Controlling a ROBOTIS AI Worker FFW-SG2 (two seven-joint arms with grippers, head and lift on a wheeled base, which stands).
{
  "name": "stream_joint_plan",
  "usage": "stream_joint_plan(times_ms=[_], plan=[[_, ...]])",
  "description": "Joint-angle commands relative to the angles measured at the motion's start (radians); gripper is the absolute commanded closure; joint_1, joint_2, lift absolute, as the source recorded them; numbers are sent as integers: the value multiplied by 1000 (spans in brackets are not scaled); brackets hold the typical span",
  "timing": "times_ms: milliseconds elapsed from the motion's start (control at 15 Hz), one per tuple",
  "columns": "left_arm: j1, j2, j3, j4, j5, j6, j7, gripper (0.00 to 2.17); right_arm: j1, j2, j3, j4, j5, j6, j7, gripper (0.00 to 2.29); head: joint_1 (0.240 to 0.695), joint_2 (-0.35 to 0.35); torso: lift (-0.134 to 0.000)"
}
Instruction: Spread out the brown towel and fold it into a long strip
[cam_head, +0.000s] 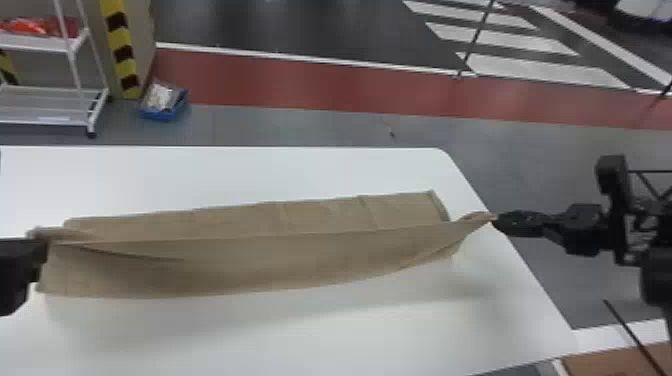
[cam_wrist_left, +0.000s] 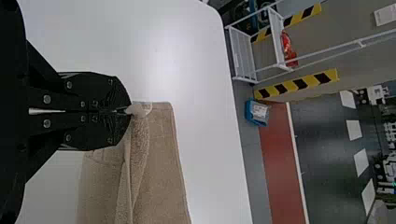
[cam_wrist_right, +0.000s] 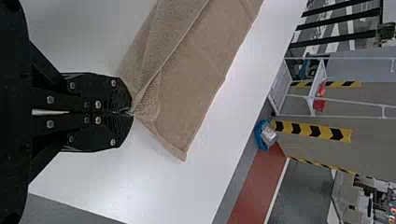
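In the head view, my left gripper (cam_head: 30, 250) holds the left end of the brown towel (cam_head: 260, 255), at the left edge of the view. My right gripper (cam_head: 495, 220) is shut on a corner at the towel's right end, near the table's right edge. Between them the near part hangs raised in a long, slightly sagging band, with the far part lying flat behind. The left wrist view has my left gripper (cam_wrist_left: 126, 111) closed on a corner of the towel (cam_wrist_left: 161, 163). Pinched cloth also sits in my right gripper (cam_wrist_right: 130, 112), beside the towel's (cam_wrist_right: 196, 84) flat end.
The white table (cam_head: 300, 335) bears the towel, and its right edge slants beneath my right gripper. Beyond its far edge, on the floor, are a blue bin (cam_head: 162, 111) and a white shelf rack (cam_head: 50, 107).
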Motion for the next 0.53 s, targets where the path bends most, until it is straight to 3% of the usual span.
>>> stream_joint_plan(times_ms=[0,333,467], plan=[[-44,-10,-24,71,-33,1,-10,1828,-99,-6,36,108,-6,-16,-26,1241,695,-250,-125],[-115,-17,-40,142,-63,1,-19,1828,-252,-5,129,274,1,-13,-100,1241,695,-232,-125],[-106,-14,-29,128,-64,1,-17,1828,-224,-5,119,243,-26,21,-90,1241,695,-222,-125]])
